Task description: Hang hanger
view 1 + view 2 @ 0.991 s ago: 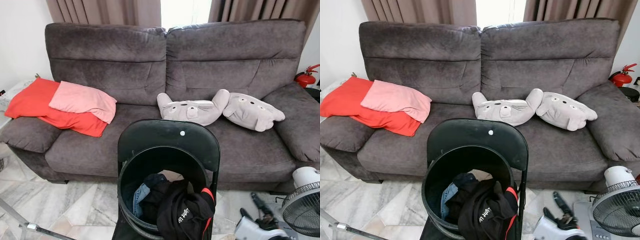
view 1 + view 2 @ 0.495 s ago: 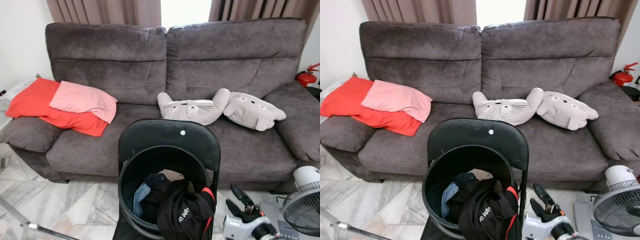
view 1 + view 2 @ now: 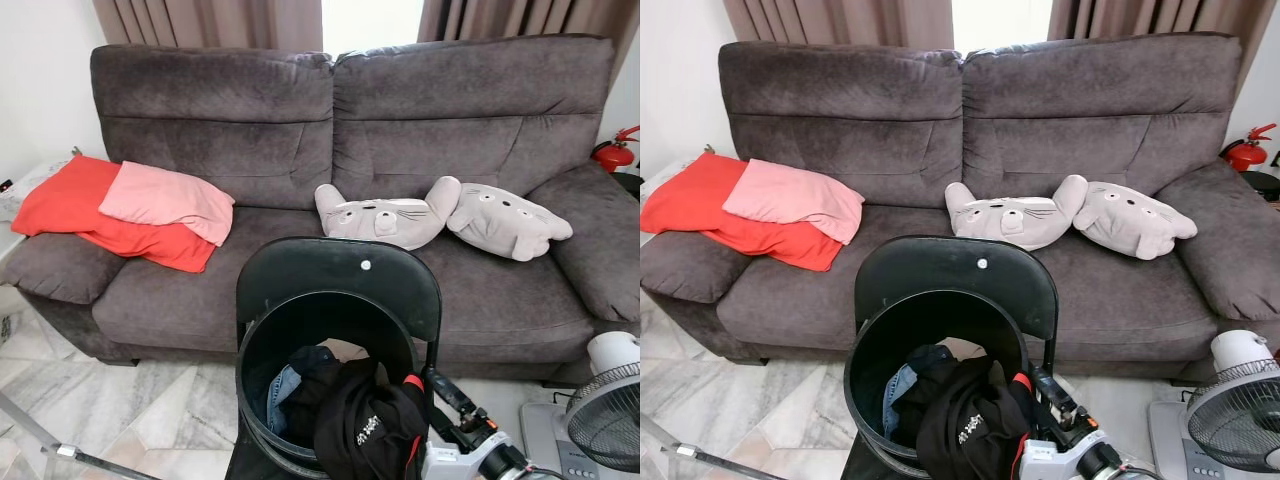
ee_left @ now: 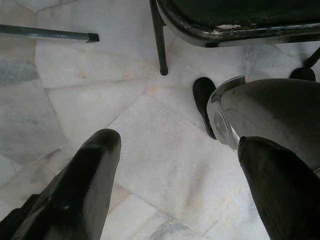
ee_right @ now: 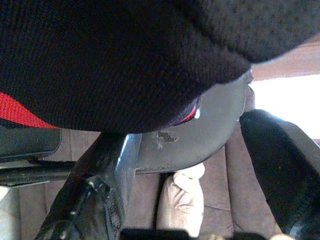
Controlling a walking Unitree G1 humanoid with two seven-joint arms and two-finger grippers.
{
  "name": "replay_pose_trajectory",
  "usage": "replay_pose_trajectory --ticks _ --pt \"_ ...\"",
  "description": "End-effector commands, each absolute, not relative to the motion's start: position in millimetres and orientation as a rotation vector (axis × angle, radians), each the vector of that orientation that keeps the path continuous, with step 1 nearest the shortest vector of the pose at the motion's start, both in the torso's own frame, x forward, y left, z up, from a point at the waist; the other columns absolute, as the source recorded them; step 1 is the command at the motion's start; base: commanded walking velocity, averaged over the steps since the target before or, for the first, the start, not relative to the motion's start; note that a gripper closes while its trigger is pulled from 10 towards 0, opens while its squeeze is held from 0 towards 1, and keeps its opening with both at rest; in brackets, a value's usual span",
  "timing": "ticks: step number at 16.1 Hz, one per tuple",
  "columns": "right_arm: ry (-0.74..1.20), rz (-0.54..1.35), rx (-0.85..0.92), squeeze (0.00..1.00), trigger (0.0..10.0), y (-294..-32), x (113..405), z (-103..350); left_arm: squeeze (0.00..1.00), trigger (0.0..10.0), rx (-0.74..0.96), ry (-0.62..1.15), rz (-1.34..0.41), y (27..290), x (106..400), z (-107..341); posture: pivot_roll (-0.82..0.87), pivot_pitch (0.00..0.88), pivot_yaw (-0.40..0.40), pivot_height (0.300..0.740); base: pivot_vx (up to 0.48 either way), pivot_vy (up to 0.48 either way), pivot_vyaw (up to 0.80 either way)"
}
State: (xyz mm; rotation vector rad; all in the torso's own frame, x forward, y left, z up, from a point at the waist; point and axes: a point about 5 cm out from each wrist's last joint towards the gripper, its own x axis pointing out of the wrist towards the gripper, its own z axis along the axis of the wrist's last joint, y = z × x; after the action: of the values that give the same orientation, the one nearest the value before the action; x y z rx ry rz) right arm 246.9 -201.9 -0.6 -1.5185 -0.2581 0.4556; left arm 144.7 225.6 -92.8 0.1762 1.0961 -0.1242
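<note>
Grey sofa (image 3: 350,150) fills the far wall, with red and pink cloths (image 3: 130,210) on its left seat and two grey plush pillows (image 3: 440,215) on the right. Before it stands a black folding chair (image 3: 340,275) holding a black bucket (image 3: 262,350) of clothes — a black garment (image 3: 365,425) spills over its rim. Right gripper (image 3: 450,395) sits just beside that garment, fingers spread apart, grasping nothing. Left gripper (image 4: 175,190) hangs over the marble floor (image 4: 150,150), fingers parted — I can't spot the hanger.
</note>
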Motion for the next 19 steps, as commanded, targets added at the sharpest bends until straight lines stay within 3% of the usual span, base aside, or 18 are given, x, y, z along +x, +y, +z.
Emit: replay_pose_trajectory --ticks 1,5,12,17,19 --pt "-0.297 0.474 -1.507 0.0 10.0 -197.3 246.6 0.8 0.0 10.0 0.178 1.099 -0.111 230.2 142.5 -92.6 0.05 0.017 0.069 0.74 0.0 0.0 0.0" --pt "-0.363 0.439 -1.445 0.0 10.0 -197.0 236.3 5.8 0.0 10.0 0.177 1.098 -0.115 228.9 142.5 -92.8 0.04 0.019 0.062 0.74 0.0 0.0 0.0" --pt "-0.375 0.366 -1.362 0.0 10.0 -205.6 185.4 20.7 0.0 10.0 0.177 1.104 -0.136 226.8 143.1 -93.0 0.0 0.018 0.061 0.74 0.0 0.0 0.0" --pt "-0.379 0.371 -1.32 0.0 10.0 -199.5 192.3 37.3 0.0 10.0 0.182 1.099 -0.139 226.8 144.9 -92.4 0.0 0.007 0.06 0.74 0.0 0.0 0.0" --pt "-0.242 0.387 -1.289 0.0 10.0 -204.0 197.9 25.1 0.0 10.0 0.179 1.098 -0.139 226.6 145.4 -92.3 0.0 0.005 0.059 0.74 0.0 0.0 0.0"
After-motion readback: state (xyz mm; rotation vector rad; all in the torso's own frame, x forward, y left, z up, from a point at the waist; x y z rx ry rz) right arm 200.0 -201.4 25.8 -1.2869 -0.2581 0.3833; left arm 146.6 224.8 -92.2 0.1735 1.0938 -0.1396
